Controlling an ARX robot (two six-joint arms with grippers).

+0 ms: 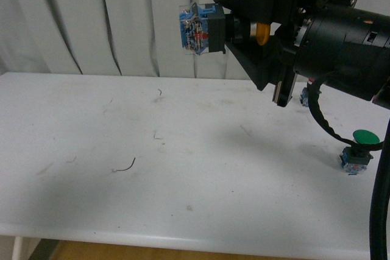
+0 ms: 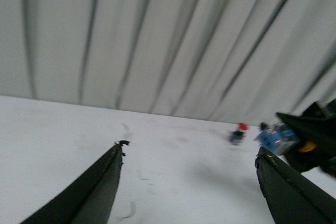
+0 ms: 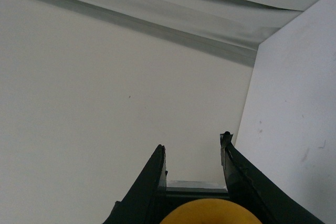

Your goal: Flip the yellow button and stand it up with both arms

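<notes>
My right gripper (image 1: 220, 22) is pinching the yellow button (image 1: 198, 28) and holds it in the air, well above the white table (image 1: 183, 168) and in front of the pale curtain (image 1: 91, 16). The button lies on its side. Its blue translucent contact block points toward my left and sticks out past my fingertips, while the black collar sits between the jaws and the yellow cap faces back toward my wrist. In the right wrist view the rounded yellow cap fills the gap at the base of my two black fingers (image 3: 152, 182). Beyond them there is only curtain and a strip of tabletop. My left gripper (image 2: 190, 150) has its jaws spread wide with nothing between them. It hangs over the table, and its camera shows the held button off to my right side, apart from both left fingers. A red-capped switch (image 2: 239, 132) stands on the table near the curtain. A green-capped switch (image 1: 359, 150) stands on its blue block near the table's right end, beside my right arm's cable. A short curl of dark wire (image 1: 125, 167) lies on the tabletop to the left.
</notes>
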